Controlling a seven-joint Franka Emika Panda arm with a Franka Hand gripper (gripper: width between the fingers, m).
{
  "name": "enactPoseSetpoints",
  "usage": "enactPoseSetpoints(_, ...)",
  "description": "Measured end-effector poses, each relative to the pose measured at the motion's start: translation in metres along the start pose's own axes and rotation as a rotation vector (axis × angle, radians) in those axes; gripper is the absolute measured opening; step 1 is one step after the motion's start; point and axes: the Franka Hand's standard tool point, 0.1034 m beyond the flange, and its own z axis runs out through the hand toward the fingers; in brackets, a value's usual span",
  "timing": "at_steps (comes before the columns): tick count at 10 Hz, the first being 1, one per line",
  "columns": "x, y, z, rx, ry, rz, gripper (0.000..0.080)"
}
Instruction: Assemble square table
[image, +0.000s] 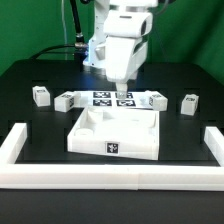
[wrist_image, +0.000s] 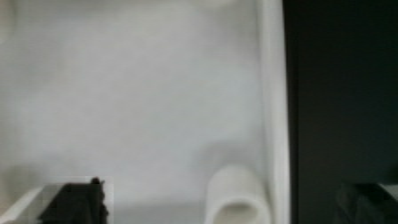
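Here, the square table top (image: 115, 135) lies flat at the middle of the black table (image: 30, 70). Its raised rim faces up and its black-white tag faces the camera on the near wall.

From the top's centre, the leg blocks (image: 40, 95) lie in a loose row. Two are out toward 10 o'clock and two toward 2 o'clock, all clear of the top. Between those pairs, at 12 o'clock and just beyond the top's far edge, the marker board (image: 105, 98) lies on the table. The long white bar frame (image: 110, 178) wraps the scene, with its long run at 6 o'clock and its short arms at 8 and 4 o'clock.

The gripper (image: 122, 93) hangs from the arm at 12 o'clock, low over the top's far rim and the marker board. In the exterior view I cannot tell whether it touches either.

In the wrist view, one dark finger (wrist_image: 75, 203) shows at a lower corner and a fainter one at the other. They stand wide apart with nothing clasped between them. The white surface of the top fills the gap, with a round corner socket (wrist_image: 237, 195) beside the rim.
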Motion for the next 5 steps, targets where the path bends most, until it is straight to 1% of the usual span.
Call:
enactPoseSetpoints(1,-0.0023,-0.0076,0.0098,-0.043,0.019,-0.014,0.0650)
enactPoseSetpoints(2,-0.0027,-0.0126,0.0115,-0.020,0.012,-0.007,0.0650)
enactPoseSetpoints(3,-0.0027,-0.0101,0.0104,-0.025,0.013,-0.006,0.0650)
enactPoseSetpoints(4,-0.0029,-0.0110,0.0114,-0.023,0.013,-0.006,0.0650)
enactPoseSetpoints(5,-0.0031,-0.0115,0.0135,-0.026,0.015,-0.011,0.0650)
